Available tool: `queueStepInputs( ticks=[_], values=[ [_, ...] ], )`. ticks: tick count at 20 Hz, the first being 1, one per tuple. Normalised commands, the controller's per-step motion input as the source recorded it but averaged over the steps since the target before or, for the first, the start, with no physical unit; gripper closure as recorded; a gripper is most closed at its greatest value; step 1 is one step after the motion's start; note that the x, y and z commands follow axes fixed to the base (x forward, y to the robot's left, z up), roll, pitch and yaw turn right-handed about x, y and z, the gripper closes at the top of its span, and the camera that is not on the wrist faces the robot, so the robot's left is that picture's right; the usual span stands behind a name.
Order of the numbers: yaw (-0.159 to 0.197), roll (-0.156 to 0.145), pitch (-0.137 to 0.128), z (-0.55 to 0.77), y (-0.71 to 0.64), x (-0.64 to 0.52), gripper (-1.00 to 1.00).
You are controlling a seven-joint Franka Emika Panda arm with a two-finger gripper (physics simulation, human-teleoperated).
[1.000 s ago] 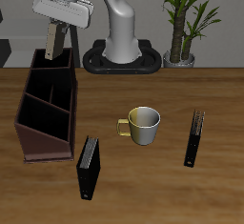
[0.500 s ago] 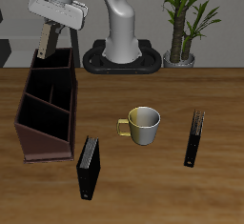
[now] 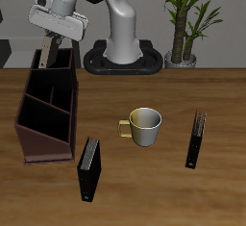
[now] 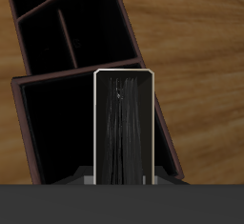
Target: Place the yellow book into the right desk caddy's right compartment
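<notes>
My gripper [image 3: 54, 43] is shut on the yellow book [image 3: 46, 55], which hangs tilted from the fingers. The book's lower end is at the top of the back end of the right desk caddy [image 3: 46, 124], a dark brown box with inner dividers. In the wrist view the book [image 4: 124, 123] stands upright in my gripper [image 4: 124, 176]. It is over the caddy's large rectangular end section [image 4: 57, 123], the right compartment, which a straight divider [image 4: 86, 74] bounds. I cannot tell whether the book touches the caddy.
A yellow-and-white mug [image 3: 144, 126] stands mid-table. One black book [image 3: 88, 169] lies near the caddy's front corner, another [image 3: 196, 138] to the right of the mug. The robot base [image 3: 123, 55] and a potted plant [image 3: 183, 23] stand at the back.
My gripper has moved down and tilted further with the book. The book's lower end has come down to the top of the caddy's back end.
</notes>
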Motion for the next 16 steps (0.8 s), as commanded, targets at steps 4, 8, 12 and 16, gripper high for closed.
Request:
queueStepInputs(
  ticks=[4,8,12,16],
  values=[
    [-0.001,0.011,0.072,-0.42,0.07,0.19,1.00],
    [-0.008,-0.003,0.103,-0.51,-0.01,0.22,1.00],
    [0.001,-0.016,0.081,-0.35,0.01,0.19,1.00],
    [0.027,-0.037,0.109,-0.43,-0.05,0.13,1.00]
  ],
)
